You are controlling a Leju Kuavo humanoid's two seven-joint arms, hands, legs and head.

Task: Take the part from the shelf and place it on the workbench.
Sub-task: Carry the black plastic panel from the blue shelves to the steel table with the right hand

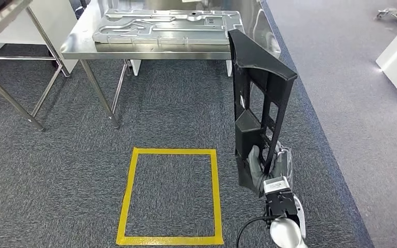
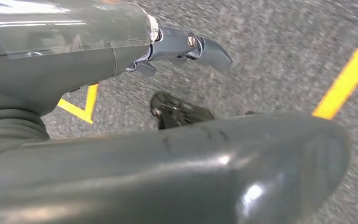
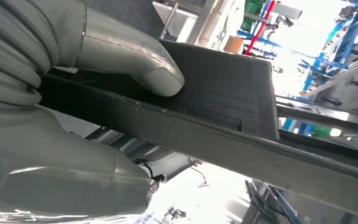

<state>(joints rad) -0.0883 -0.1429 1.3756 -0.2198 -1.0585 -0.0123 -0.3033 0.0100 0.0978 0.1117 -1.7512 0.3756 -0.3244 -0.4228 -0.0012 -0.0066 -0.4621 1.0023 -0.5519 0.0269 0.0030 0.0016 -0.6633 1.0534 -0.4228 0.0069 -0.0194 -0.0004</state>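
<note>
While short of the workbench (image 1: 144,53), held the black part (image 1: 261,98) upright in the right hand (image 1: 269,168), thumb (image 3: 135,60) and fingers clamped on its lower end, its top overlapping the bench's front right corner in the head view. Held the left hand (image 2: 74,84) low over the carpet, fingers (image 2: 186,46) apart, gripping nothing. Judged the part stiff moulded plastic: long, openwork, probably light, yet top-heavy from so low a grip and apt to swing or twist in the hand. Judged its smooth faces somewhat slippery. Would have favoured a hold on a solid rail nearer the middle. Noted a grey metal panel (image 1: 165,26) along the bench's middle, with bare steel along the front edge.
</note>
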